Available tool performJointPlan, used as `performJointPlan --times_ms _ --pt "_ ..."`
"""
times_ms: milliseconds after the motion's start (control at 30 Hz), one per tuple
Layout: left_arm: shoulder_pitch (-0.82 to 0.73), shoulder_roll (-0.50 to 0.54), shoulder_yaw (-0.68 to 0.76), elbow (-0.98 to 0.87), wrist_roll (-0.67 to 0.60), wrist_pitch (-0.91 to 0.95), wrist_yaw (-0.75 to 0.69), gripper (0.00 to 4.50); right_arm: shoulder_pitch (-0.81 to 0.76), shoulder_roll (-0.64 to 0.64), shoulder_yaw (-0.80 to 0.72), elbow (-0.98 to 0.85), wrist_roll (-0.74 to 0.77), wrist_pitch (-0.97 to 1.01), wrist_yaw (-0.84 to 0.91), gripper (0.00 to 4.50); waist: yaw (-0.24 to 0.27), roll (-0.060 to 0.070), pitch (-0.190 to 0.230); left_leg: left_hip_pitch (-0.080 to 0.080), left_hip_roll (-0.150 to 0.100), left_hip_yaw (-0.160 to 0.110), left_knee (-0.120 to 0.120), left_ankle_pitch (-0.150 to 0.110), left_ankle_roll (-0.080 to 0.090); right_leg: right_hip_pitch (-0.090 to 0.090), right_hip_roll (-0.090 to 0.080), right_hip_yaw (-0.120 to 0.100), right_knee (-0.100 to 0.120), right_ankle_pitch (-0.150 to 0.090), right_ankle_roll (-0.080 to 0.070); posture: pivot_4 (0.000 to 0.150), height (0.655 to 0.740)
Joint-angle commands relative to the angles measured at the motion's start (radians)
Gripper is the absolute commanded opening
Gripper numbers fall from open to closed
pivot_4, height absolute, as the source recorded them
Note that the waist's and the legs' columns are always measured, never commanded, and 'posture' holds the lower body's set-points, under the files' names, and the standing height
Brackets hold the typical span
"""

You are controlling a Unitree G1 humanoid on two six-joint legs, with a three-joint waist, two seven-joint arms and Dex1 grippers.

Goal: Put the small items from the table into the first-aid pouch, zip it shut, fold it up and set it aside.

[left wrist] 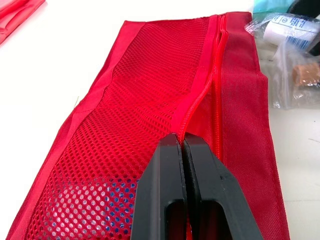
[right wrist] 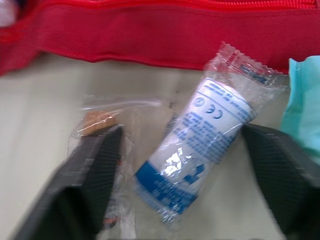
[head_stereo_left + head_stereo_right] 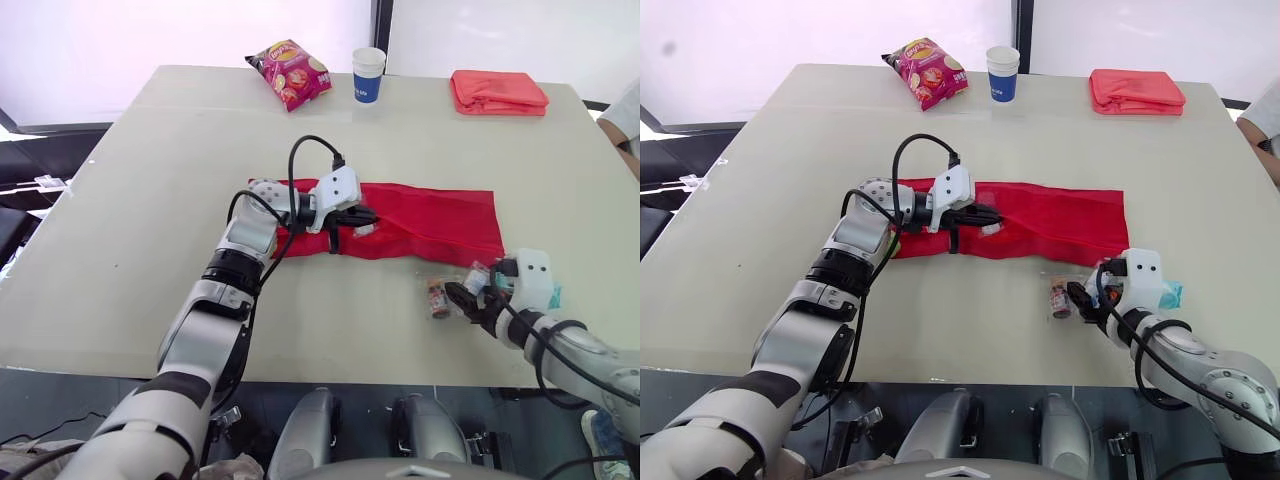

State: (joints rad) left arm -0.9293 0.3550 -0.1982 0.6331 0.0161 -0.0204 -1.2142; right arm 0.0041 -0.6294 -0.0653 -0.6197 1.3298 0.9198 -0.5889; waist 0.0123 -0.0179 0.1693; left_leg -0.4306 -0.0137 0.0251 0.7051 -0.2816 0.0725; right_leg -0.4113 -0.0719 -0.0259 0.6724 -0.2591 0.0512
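The red first-aid pouch (image 3: 430, 225) lies flat and unfolded on the table's middle. Its mesh side (image 1: 145, 100) faces up, and the zipper is partly open. My left gripper (image 3: 358, 218) rests on the pouch's left half, shut on the zipper edge (image 1: 192, 107). In front of the pouch's right end lie a plastic-wrapped bandage roll (image 2: 200, 145), a small clear bag holding a brown item (image 3: 438, 297) and a teal packet (image 2: 302, 110). My right gripper (image 3: 470, 297) is down at the table there, open, with the bandage roll lying between its fingers (image 2: 100, 155).
At the table's far edge lie a chip bag (image 3: 290, 72), a blue-and-white paper cup (image 3: 368, 75) and a second folded red pouch (image 3: 498, 92). A person's arm (image 3: 622, 125) shows at the right edge. The table's left end (image 3: 130, 200) is bare.
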Motion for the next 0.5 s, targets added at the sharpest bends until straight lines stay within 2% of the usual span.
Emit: performJointPlan --times_ms 33,100,167,400,500 --pt "0.000 0.004 0.007 -0.055 -0.024 0.001 0.008 0.00 0.002 -0.016 -0.015 -0.033 -0.023 0.020 0.010 1.97 0.000 0.000 0.000 0.000 0.000 0.000 0.000 0.000 0.000 0.000 0.000 0.000 0.000 0.000 0.000 0.150 0.7395" --pt "0.001 0.004 0.009 -0.055 -0.025 0.002 0.008 0.00 0.009 -0.029 -0.034 -0.045 -0.020 0.027 0.017 0.95 0.000 0.000 0.000 0.000 0.000 0.000 0.000 0.000 0.000 0.000 0.000 0.000 0.000 0.000 0.000 0.150 0.7395" --pt "0.001 0.005 0.010 -0.053 -0.025 0.001 0.009 0.00 0.021 -0.061 -0.075 -0.066 0.010 0.029 0.032 0.29 0.002 0.000 0.000 0.000 0.000 0.000 0.000 0.000 0.000 0.000 0.000 0.000 0.000 0.000 0.000 0.150 0.7395" --pt "-0.003 0.000 0.015 -0.042 -0.039 0.012 0.011 0.00 -0.017 -0.134 -0.126 -0.115 0.194 0.002 0.111 0.19 -0.005 0.000 0.000 0.000 0.001 0.000 0.000 0.000 0.000 0.000 0.001 0.000 0.000 0.000 0.000 0.150 0.7395" --pt "-0.009 -0.007 0.017 -0.041 -0.052 0.030 0.007 0.00 -0.181 -0.046 -0.018 -0.048 0.260 -0.022 0.112 0.19 -0.016 0.000 0.000 0.000 0.001 0.000 0.000 0.000 0.000 0.000 0.001 0.000 0.000 0.000 0.000 0.150 0.7395"
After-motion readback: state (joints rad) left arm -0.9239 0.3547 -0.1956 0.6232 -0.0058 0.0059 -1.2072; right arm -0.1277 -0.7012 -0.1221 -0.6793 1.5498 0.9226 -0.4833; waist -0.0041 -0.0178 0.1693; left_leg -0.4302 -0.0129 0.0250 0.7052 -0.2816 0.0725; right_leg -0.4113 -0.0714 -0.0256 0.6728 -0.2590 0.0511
